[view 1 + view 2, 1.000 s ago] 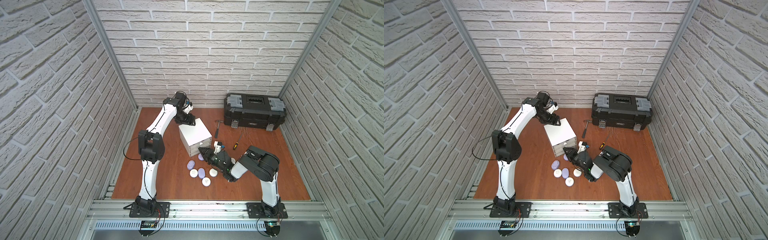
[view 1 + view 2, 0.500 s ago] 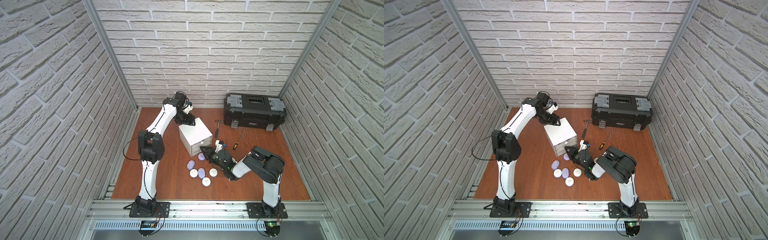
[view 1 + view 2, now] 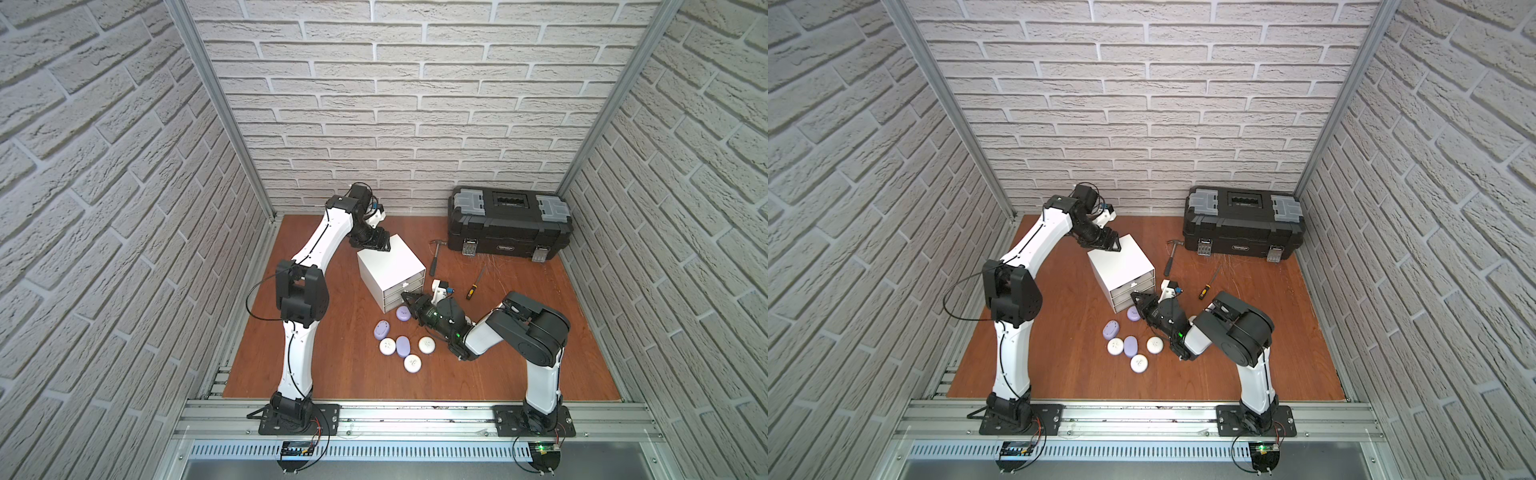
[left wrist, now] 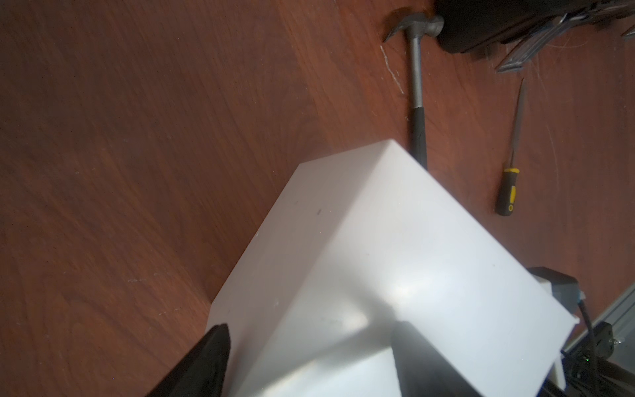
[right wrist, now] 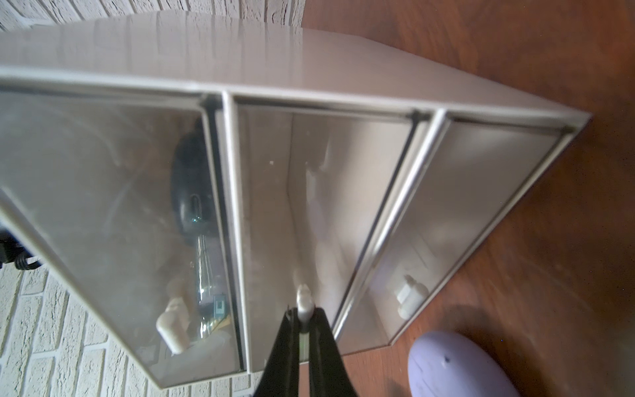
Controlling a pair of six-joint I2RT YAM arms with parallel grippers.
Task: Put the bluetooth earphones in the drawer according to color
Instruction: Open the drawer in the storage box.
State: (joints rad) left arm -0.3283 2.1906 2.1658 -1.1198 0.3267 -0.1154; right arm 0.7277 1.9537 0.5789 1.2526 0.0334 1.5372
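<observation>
The drawer is a white cabinet with three clear fronts, all pushed in. My right gripper is shut on the middle drawer's white pull. A long dark thing shows in the top drawer. My left gripper stands open astride the cabinet's rear top corner. On the floor in front lie lavender bluetooth earphones and white ones. One lavender case sits right beside the right gripper.
A big black toolbox stands at the back right. A hammer lies just right of the cabinet, and a yellow-handled screwdriver beyond it. Brick walls close in three sides.
My right gripper has closed on the middle pull. The left arm has stayed at the rear corner.
</observation>
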